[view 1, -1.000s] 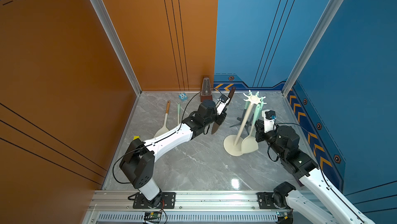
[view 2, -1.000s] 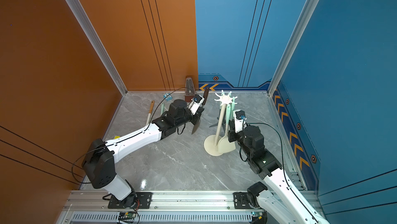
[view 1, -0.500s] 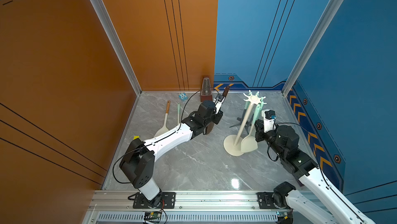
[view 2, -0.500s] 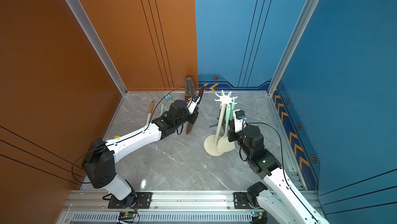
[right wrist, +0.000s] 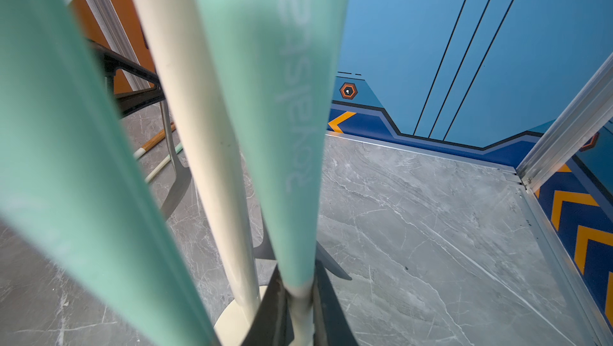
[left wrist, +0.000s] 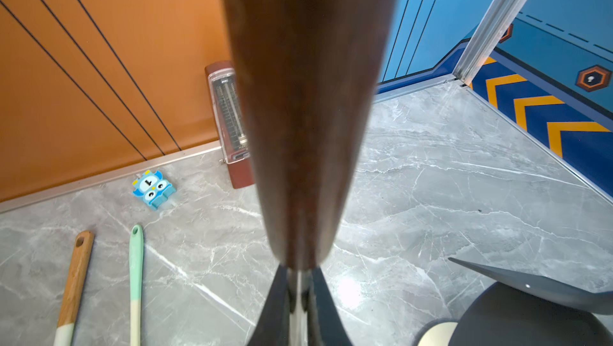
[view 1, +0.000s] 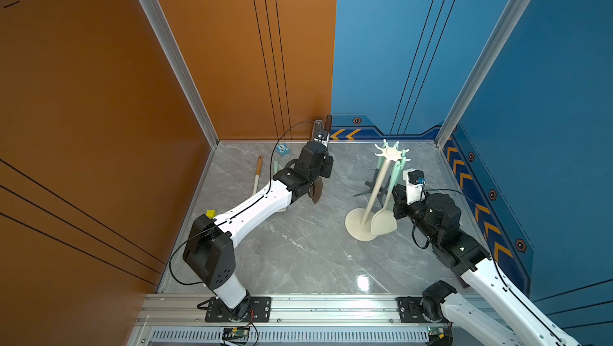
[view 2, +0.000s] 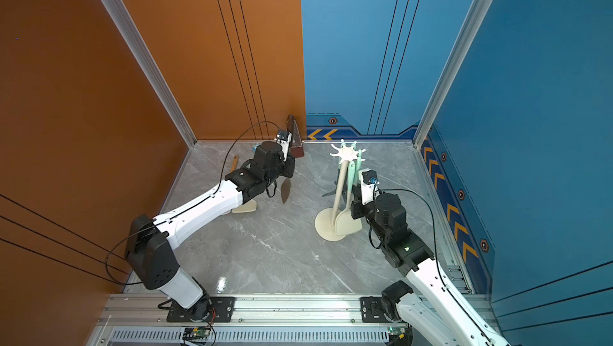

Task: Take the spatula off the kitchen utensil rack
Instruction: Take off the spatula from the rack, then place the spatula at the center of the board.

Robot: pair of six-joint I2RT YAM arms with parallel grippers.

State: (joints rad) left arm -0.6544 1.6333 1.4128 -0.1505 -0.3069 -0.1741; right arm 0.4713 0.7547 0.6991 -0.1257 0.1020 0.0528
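The kitchen utensil rack (view 1: 374, 191) (view 2: 338, 195) stands right of centre, with its star crown (view 1: 388, 153) on top and its cream pole (right wrist: 199, 128) upright. My left gripper (view 1: 325, 170) (left wrist: 298, 281) is shut on the metal shank of a brown-handled spatula (left wrist: 305, 112). It holds this spatula upright, well left of the rack, with the dark blade (view 1: 316, 191) (view 2: 285, 190) hanging above the table. My right gripper (view 1: 396, 195) (right wrist: 297, 281) is shut on a mint-handled spatula (right wrist: 282, 128) that hangs from the crown, its cream blade (view 1: 383, 223) by the rack's base. A second mint handle (right wrist: 49, 128) hangs beside it.
A brown metronome (left wrist: 229, 122) and a blue owl toy (left wrist: 154, 189) sit by the back wall. A wooden-handled utensil (left wrist: 74, 281) and a mint-handled one (left wrist: 136, 278) lie on the table at the left. A dark grey stand (view 1: 368, 188) is behind the rack. A yellow block (view 1: 211, 213) lies near the left wall.
My left arm has carried the brown-handled spatula left and back, away from the rack, and turned it from tilted to upright. The right arm and the rack have not moved.
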